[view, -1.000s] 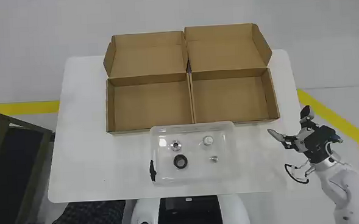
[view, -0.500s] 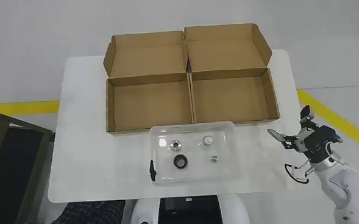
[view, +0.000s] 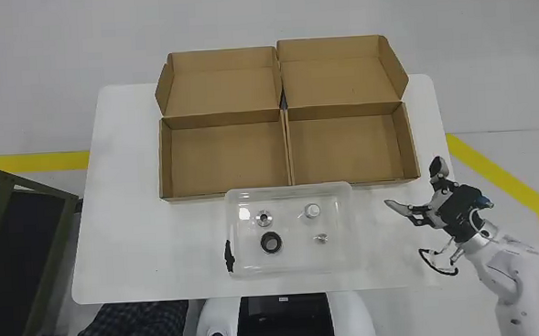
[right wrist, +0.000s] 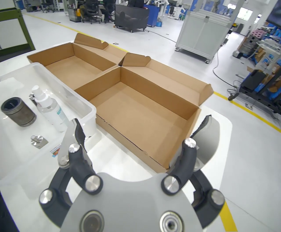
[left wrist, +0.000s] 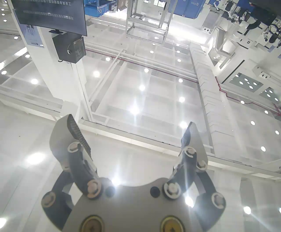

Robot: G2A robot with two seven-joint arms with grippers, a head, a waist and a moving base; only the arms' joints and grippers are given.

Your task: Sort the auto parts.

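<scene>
Sorting appears not to have started. On the white worktop point(view: 135, 221) two open brown cardboard boxes stand side by side and touching, the left box point(view: 223, 159) and the right box point(view: 346, 150), each with its lid folded back on the far side and a bare floor. Just in front of them, against their near walls, sits the clear plastic tray point(view: 289, 189), and every part that can be made out lies inside it: a dark metal cylindrical bushing point(right wrist: 18, 112), a small white spray bottle point(right wrist: 49, 107) standing upright beside it, a small silver metal fitting point(right wrist: 39, 141) nearer the robot, and a round silver part point(view: 263, 217) toward the tray's far left. A small black piece point(view: 228, 255) lies on the worktop just beside the tray's left wall; what it is cannot be told. The right claw point(view: 406, 229) hangs over the worktop's near right corner, to the right of the tray and near the right box's front corner, its jaws spread wide and holding nothing. The left claw point(left wrist: 130, 122) is likewise released and empty, pointing up at the hall's ceiling point(left wrist: 140, 87). By this reading the whole job is left: each part has yet to be lifted out and placed in a box.
</scene>
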